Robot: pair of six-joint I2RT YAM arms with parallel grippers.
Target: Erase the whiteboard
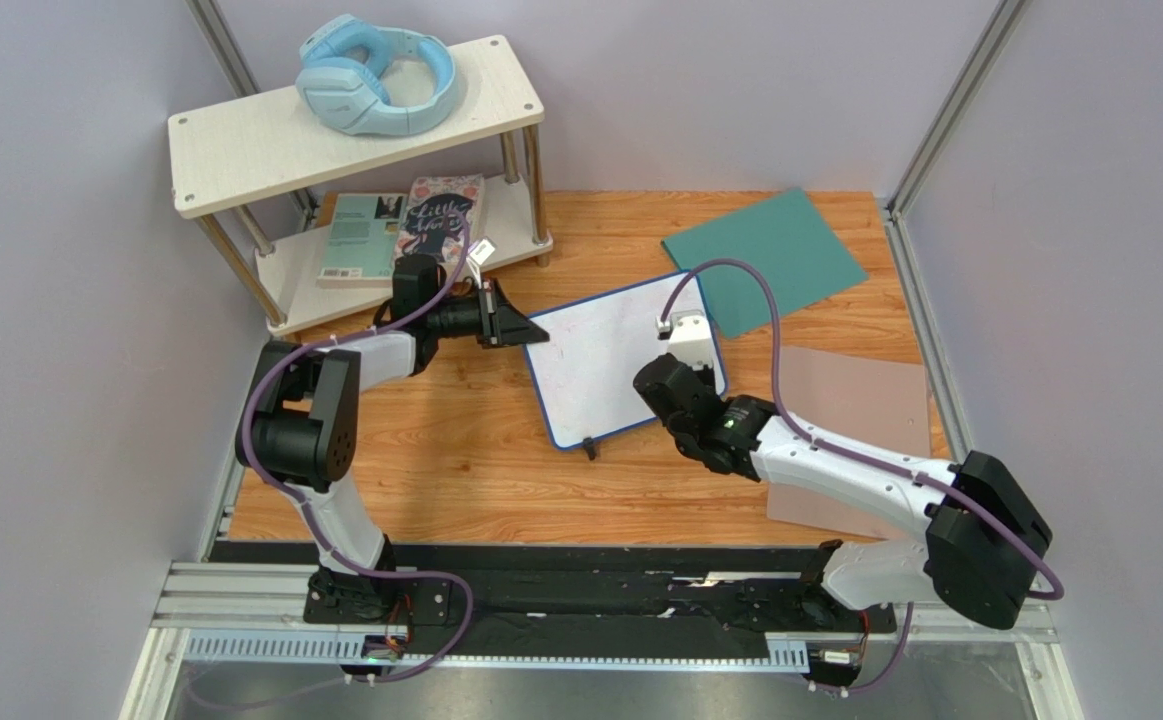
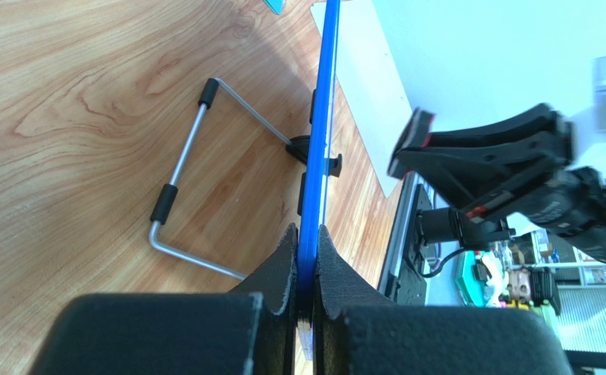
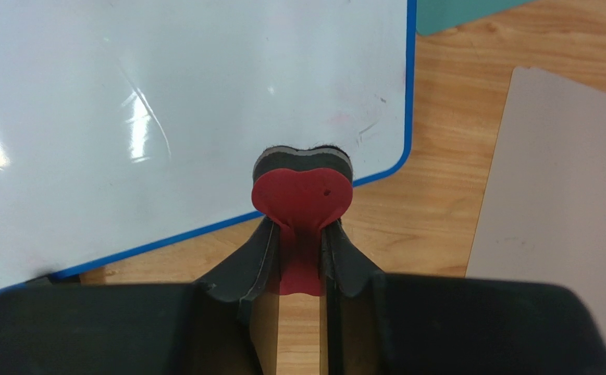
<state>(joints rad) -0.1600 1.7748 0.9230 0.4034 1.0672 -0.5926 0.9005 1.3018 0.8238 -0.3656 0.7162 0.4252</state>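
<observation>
The whiteboard (image 1: 610,360), glossy white with a thin blue frame, stands tilted on the wooden table, propped by a wire stand (image 2: 196,156) behind it. My left gripper (image 1: 520,323) is shut on the board's left edge; in the left wrist view its fingers clamp the blue frame (image 2: 318,141) seen edge-on, gripper (image 2: 307,242). My right gripper (image 1: 673,393) is shut on a red heart-shaped eraser (image 3: 302,187) with a dark felt pad, held against the board's lower right part (image 3: 165,109). The board looks almost blank, with faint smudges (image 3: 361,125) near its right edge.
A teal green sheet (image 1: 765,240) lies behind the board. A pinkish-brown mat (image 1: 850,435) lies to the right, under my right arm. A two-level shelf (image 1: 512,105) at the back left carries blue headphones (image 1: 377,75) and books (image 1: 399,225).
</observation>
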